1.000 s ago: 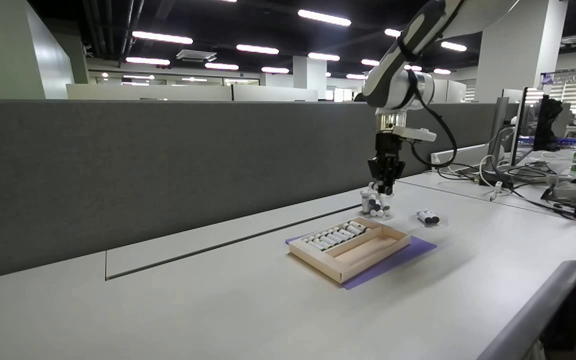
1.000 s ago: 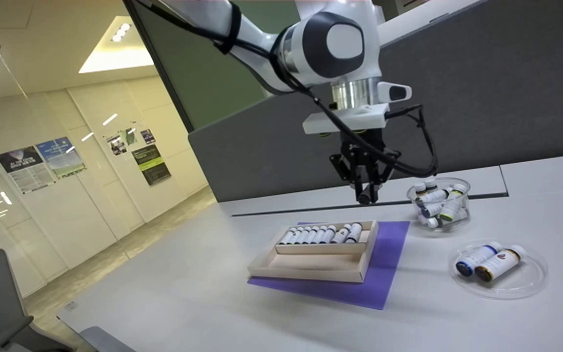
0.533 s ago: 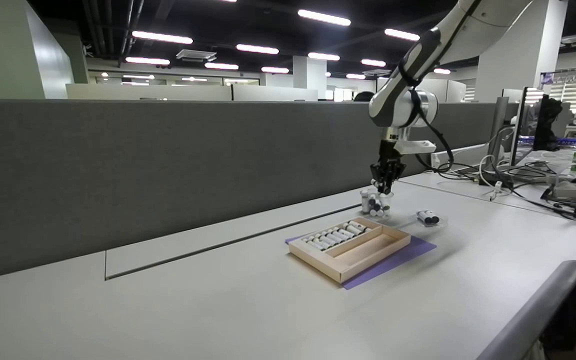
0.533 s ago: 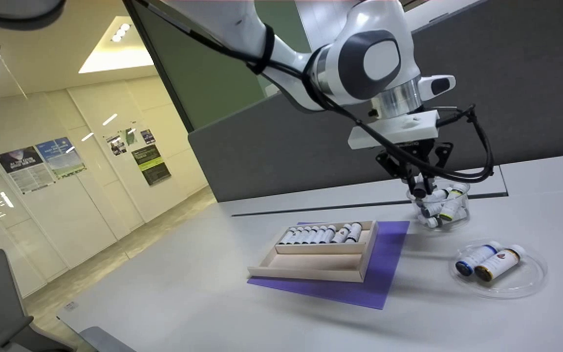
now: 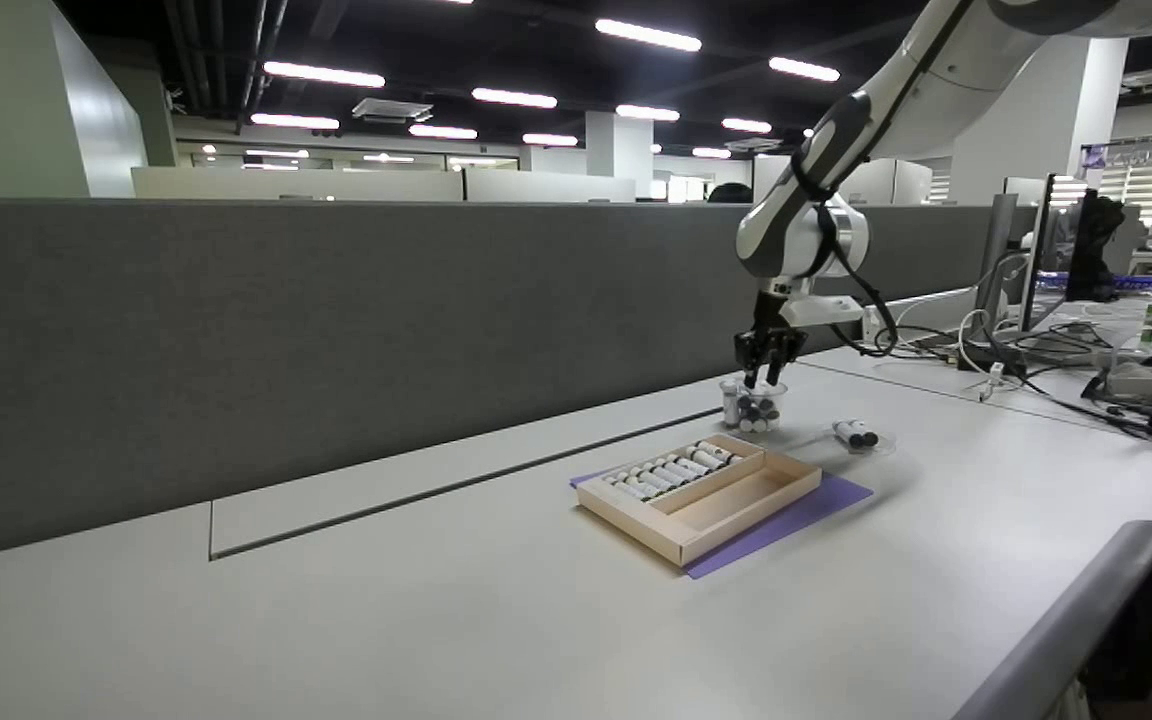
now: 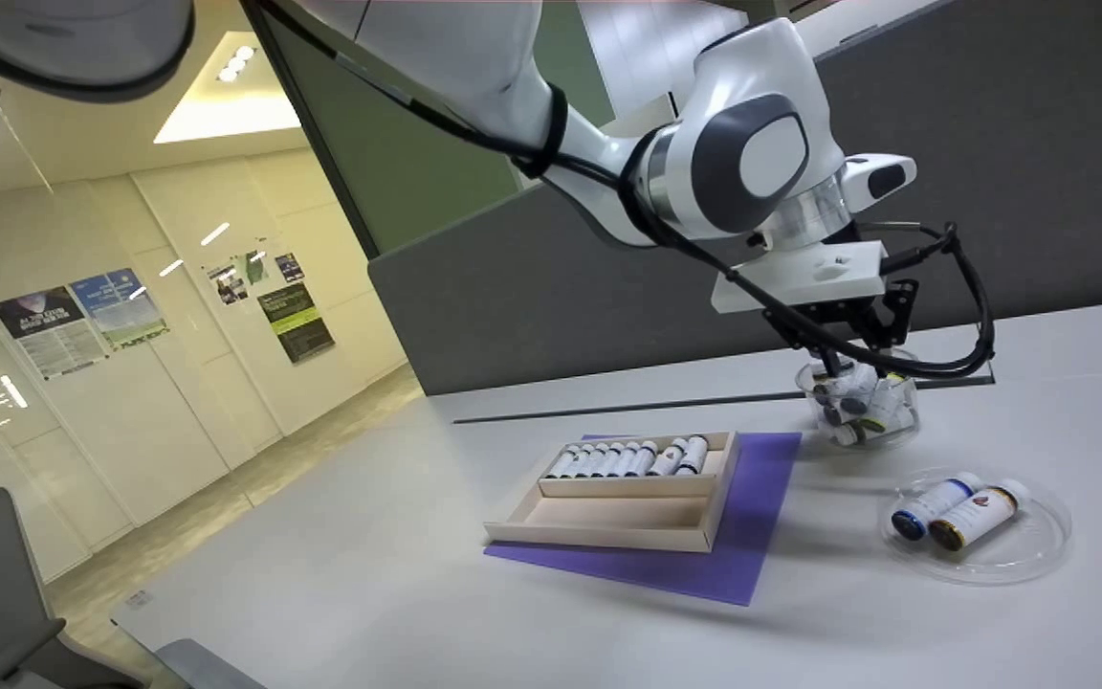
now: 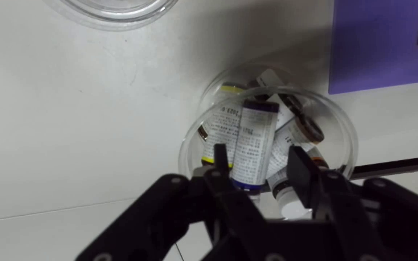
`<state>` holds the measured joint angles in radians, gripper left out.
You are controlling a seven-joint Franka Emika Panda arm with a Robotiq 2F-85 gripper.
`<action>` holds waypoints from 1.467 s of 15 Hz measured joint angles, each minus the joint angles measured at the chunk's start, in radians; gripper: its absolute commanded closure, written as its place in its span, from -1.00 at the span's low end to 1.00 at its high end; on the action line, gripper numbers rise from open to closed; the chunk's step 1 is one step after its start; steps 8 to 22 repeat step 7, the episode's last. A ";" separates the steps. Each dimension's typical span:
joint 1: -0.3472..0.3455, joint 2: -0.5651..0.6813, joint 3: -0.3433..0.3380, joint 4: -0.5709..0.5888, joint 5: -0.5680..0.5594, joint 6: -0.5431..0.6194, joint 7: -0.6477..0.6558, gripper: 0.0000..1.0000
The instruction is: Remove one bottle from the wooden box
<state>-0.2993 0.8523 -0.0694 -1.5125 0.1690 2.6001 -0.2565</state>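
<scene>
In the wrist view, a clear round tub [image 7: 336,127] of white-labelled bottles [image 7: 253,148] stands under the black claw [image 7: 259,149], partly open, gripping nothing. In an exterior view, the shallow tan wooden box [image 6: 623,512], bottles [image 6: 644,459] in one compartment, lies apart from the claw on a purple mat [image 6: 760,507].

- two fingers [image 7: 221,156]
- one clear bowl [image 7: 335,132], right at the fingertips
- at least six piled bottles [image 7: 254,145] there, one showing between the fingers
- one clear dish [image 6: 1020,555] holding two dish bottles [image 6: 977,518], apart from the fingers
- one wooden box [image 6: 608,513], eight bottles [image 6: 643,459], one purple mat [image 6: 763,488], all apart from the fingers
</scene>
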 measured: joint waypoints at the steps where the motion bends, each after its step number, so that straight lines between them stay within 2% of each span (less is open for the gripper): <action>1: 0.000 0.000 0.001 0.007 0.000 0.000 0.004 -0.64; 3: 0.001 -0.010 0.006 0.025 0.000 -0.003 0.010 -0.94; 4: 0.004 -0.022 0.008 0.031 -0.003 -0.009 0.012 -0.57; 6: 0.012 -0.057 0.008 0.035 -0.016 -0.036 0.014 -0.89; 7: 0.014 -0.071 0.008 0.035 -0.017 -0.048 0.014 -0.95; 22: 0.014 -0.071 0.008 0.035 -0.017 -0.048 0.014 -0.95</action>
